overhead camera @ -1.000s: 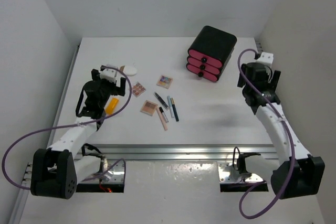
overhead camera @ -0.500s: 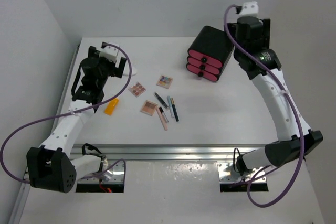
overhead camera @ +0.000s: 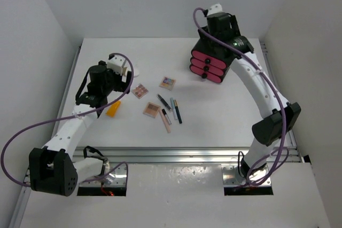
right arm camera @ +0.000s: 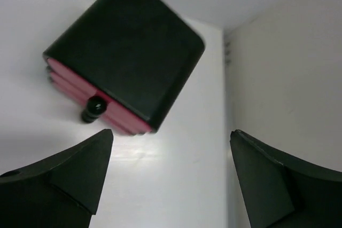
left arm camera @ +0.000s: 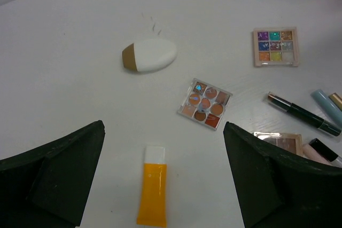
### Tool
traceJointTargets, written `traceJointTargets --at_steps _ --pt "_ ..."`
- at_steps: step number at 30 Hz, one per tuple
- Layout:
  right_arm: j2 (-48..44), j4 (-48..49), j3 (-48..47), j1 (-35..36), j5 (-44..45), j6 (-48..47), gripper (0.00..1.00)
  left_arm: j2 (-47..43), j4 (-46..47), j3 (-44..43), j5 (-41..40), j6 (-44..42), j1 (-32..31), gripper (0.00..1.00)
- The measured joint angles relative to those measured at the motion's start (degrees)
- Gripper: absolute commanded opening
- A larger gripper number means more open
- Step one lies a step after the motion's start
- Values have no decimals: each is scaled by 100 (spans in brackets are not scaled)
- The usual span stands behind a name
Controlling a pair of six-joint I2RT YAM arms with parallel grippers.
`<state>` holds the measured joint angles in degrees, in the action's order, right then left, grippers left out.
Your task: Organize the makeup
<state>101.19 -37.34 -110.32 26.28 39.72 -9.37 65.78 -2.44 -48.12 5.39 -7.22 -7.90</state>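
**Top external + wrist views: makeup unsorted, both tools empty**

Status (judged): task at start. No item held, none stowed. All makeup lies loose on the table (overhead camera: 224,121), left of centre.

Layout, near to far:
- Near row: yellow tube (overhead camera: 113,108) at left; nude palette (overhead camera: 152,109) beside it to the right; pencil cluster (overhead camera: 171,110) touching or just beside that palette. Exact contact can't be told.
- Mid row: orange palette (overhead camera: 141,90) and multicolour palette (overhead camera: 168,83), apart from each other.
- Far left: white puff (overhead camera: 133,71), tan end, partly hidden by the L arm.
- Far right: black drawer box (overhead camera: 214,57), 3 pink fronts, all appear closed.

Tools:
- L gripper (left arm camera: 163,129): jaws wide apart, nothing between them, held above the table. In the left wrist view the yellow tube sits low between the fingers; orange palette and puff lie further ahead.
- R gripper (right arm camera: 171,132): jaws apart, empty, held over the drawer box, well apart from all makeup.

Remaining (judged): open a drawer, then pick and place each item. Thin pencils lie close together, so approach w/ care.
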Motion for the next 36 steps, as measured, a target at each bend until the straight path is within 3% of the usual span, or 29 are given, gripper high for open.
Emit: traceJointTargets --at_steps 6,10,16,27,36 --pt "-26 -1088 164 -249 -293 2870 97 2 -22 72 0 68 0 100" --pt "291 -1318 236 -317 -511 4232 85 0 -37 225 2 138 0 100" --pt "481 -1224 789 -225 -317 5604 79 -133 -50 516 -35 201 0 100" --pt "1574 -1038 470 46 284 6151 73 -317 17 702 -122 247 0 100" --pt "1641 -417 575 -142 468 5901 67 -321 33 717 -129 354 0 100"
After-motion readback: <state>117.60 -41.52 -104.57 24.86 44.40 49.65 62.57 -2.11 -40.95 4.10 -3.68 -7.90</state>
